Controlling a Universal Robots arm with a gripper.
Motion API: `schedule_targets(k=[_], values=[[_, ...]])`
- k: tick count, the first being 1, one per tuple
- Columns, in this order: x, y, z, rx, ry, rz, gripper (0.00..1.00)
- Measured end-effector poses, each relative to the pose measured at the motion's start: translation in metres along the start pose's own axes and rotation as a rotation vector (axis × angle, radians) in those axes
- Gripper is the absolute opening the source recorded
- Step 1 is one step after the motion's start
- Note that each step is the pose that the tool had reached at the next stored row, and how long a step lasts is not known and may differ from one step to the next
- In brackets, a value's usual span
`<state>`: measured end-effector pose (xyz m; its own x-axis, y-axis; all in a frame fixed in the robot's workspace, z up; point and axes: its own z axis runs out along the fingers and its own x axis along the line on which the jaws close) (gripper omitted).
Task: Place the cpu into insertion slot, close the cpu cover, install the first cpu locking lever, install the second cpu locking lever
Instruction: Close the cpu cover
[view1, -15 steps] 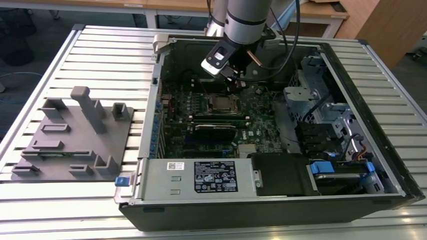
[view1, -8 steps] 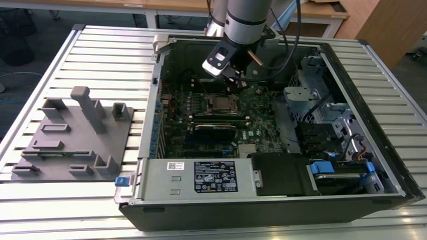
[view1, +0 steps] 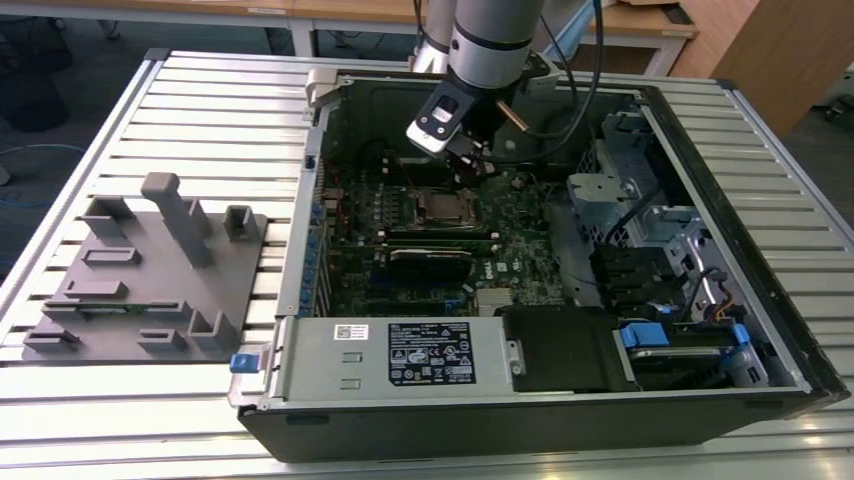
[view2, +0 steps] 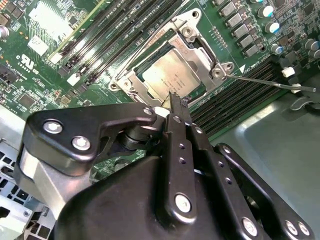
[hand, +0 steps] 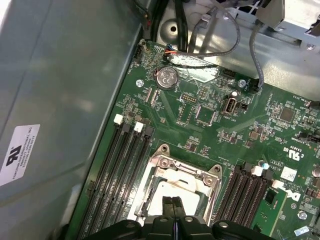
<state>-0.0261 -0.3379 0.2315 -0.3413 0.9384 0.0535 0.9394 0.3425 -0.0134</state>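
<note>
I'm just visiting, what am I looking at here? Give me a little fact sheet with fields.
Setting: open computer case on a slatted table
cpu: lying in the insertion slot
cpu cover: down flat around the cpu
Lever rod: sticking out sideways from the slot
tool: shut, tips just over the slot's edge

cpu (view2: 169, 75) dull grey metal; cpu cover (view2: 191, 23) shiny silver
</note>
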Motion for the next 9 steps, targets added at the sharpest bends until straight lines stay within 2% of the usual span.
schedule_targets(k=[4,9], values=[[0.0,0.0,0.0001,-0.0004,0.003,-0.015,0.1],[0.0,0.0,0.0001,0.0025,0.0026,-0.068,0.1]])
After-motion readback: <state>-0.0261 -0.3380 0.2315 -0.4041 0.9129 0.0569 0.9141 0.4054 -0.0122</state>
